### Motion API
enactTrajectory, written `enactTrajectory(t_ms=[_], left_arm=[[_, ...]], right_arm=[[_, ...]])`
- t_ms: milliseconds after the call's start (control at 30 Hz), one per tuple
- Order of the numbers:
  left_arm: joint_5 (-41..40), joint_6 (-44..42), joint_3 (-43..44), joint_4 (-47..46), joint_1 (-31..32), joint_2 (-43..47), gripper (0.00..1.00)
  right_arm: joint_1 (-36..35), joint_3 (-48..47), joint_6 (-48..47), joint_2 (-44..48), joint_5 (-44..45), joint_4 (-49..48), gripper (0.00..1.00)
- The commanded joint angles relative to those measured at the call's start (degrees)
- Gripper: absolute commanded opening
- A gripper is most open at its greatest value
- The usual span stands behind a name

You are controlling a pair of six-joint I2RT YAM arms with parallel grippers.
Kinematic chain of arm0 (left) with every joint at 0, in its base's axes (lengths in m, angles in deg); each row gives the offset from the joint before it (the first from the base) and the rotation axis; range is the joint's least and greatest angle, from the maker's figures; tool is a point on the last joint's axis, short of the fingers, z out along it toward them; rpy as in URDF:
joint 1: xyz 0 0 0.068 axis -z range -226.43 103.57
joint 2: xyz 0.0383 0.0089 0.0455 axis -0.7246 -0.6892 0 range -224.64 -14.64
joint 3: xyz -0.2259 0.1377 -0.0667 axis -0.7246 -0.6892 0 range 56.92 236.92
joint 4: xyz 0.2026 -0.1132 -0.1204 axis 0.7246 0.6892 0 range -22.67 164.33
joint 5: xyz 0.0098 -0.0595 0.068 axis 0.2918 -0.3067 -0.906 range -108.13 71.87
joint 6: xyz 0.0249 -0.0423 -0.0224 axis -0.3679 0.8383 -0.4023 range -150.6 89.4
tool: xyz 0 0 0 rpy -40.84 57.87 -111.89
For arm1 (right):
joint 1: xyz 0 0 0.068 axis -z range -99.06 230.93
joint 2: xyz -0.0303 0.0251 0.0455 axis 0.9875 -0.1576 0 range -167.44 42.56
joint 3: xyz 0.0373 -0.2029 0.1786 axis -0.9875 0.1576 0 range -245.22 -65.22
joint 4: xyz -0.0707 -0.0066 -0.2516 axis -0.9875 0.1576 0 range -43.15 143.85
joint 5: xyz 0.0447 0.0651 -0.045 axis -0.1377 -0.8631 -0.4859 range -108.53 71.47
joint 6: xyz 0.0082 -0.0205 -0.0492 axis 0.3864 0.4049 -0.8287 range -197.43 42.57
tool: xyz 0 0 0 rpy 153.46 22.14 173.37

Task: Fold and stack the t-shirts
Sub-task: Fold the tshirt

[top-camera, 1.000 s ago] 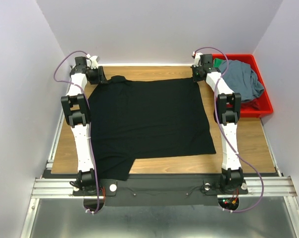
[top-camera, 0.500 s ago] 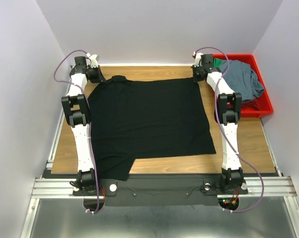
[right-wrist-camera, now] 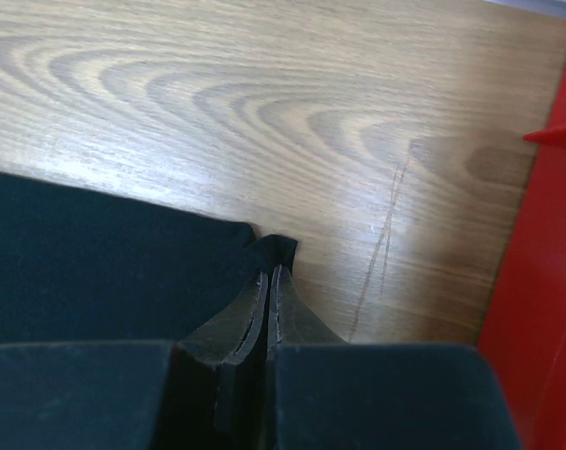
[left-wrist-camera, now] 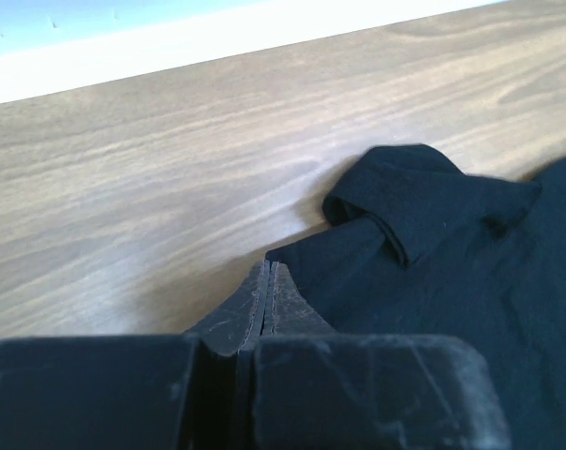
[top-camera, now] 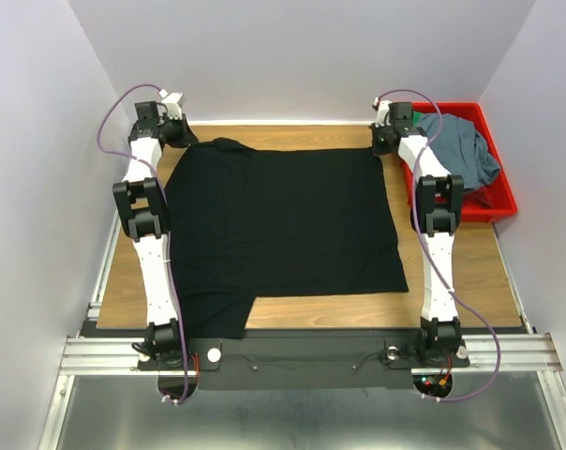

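A large black t-shirt [top-camera: 283, 225] lies spread flat over the wooden table [top-camera: 452, 272]. My left gripper [top-camera: 182, 136] is at its far left corner, and the left wrist view shows the jaws [left-wrist-camera: 267, 266] shut on the cloth edge [left-wrist-camera: 306, 258], beside a rolled fold [left-wrist-camera: 424, 192]. At the far right corner my right gripper [top-camera: 381, 146] is shut too, with the black corner [right-wrist-camera: 281, 247] pinched at its tips [right-wrist-camera: 270, 270]. The slate grey-blue t-shirt [top-camera: 463, 150] and a bit of the green one [top-camera: 416, 118] lie crumpled in the bin.
The red plastic bin [top-camera: 500, 202] stands at the table's right edge, and its wall [right-wrist-camera: 536, 281] is close to my right gripper. Bare wood [left-wrist-camera: 152, 187] runs along the far edge to the back wall. A black sleeve [top-camera: 213, 314] reaches the front edge.
My left gripper has shut on the black shirt's far left corner. It has also risen a little and shifted slightly back, while my right gripper has shifted slightly outward.
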Motion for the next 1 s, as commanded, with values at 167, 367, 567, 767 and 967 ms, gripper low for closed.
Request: enactTrajectory(t_ms=[167,367,567,767,967], left_arm=[[6.78,-9.77,-7.44,-3.82,-3.05,12.70,0.00],[7.84,-13.56,-12.10,-3.91,-3.66,15.52,0.00],[9.42,-19.18,-17.98,-3.91,-4.19,19.56,0.00],[9.68,-24.90,-27.12,-3.99,-4.89,25.54,0.00],[9.95,-29.38,-35.47,-3.91,-5.42,31.34,0.00]], right_arm=[[1.60,4.76,-1.29,9.19,-4.00,-0.47,0.01],[1.87,6.35,-2.43,11.74,-6.99,-0.65,0.01],[1.95,10.39,-5.06,15.43,-8.31,-0.56,0.00],[1.95,16.01,-7.35,19.74,-9.28,-0.56,0.01],[1.95,20.23,-8.49,23.42,-10.33,-0.56,0.01]])
